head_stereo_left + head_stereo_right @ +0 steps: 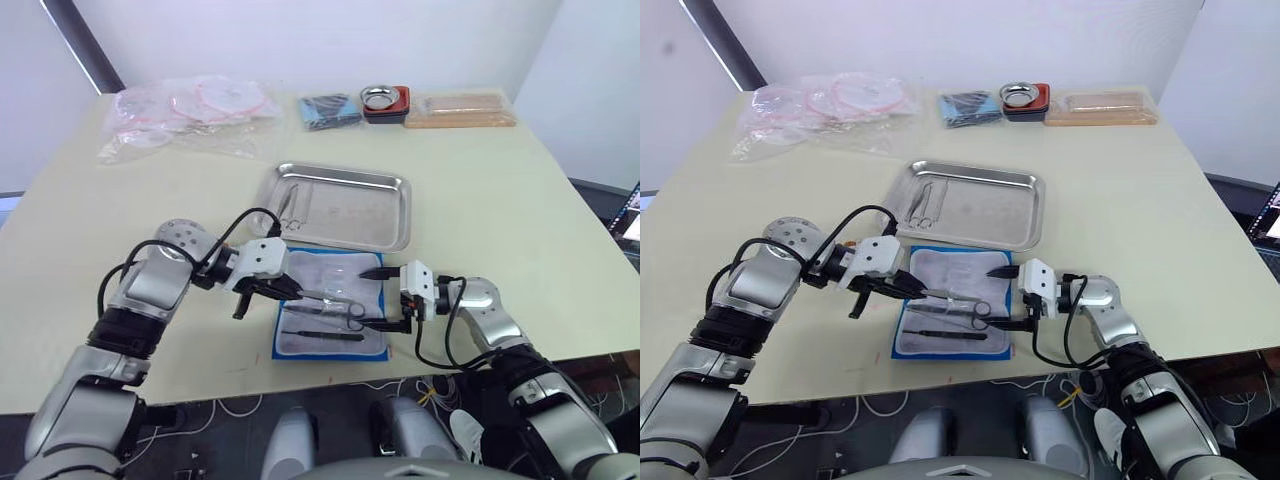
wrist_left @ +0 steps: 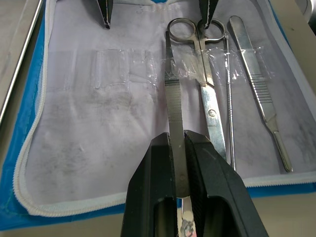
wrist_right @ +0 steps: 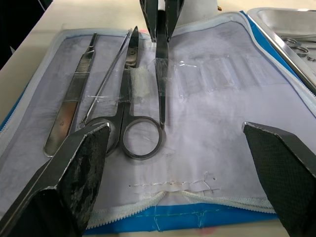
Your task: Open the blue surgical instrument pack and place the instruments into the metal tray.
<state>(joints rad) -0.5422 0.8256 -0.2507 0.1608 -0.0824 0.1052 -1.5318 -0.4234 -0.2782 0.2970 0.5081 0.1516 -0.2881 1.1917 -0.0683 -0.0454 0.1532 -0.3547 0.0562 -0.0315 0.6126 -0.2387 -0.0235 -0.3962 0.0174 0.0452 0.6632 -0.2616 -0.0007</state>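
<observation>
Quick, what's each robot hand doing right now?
Left gripper: shut on the tweezers in the open pack.
Right gripper: open, holding nothing, over the pack.

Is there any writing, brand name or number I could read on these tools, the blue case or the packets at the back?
None can be read.
The instruments, the open blue surgical instrument pack and the metal tray show no legible marks.
The bags at the far edge are too small to read.

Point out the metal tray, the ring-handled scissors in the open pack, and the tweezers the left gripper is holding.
metal tray (image 1: 392, 232): left eye view, bare floor near its right rim.
scissors (image 2: 214, 116): left wrist view, on the blade.
tweezers (image 2: 173, 101): left wrist view, ridged shaft above the fingers.
</observation>
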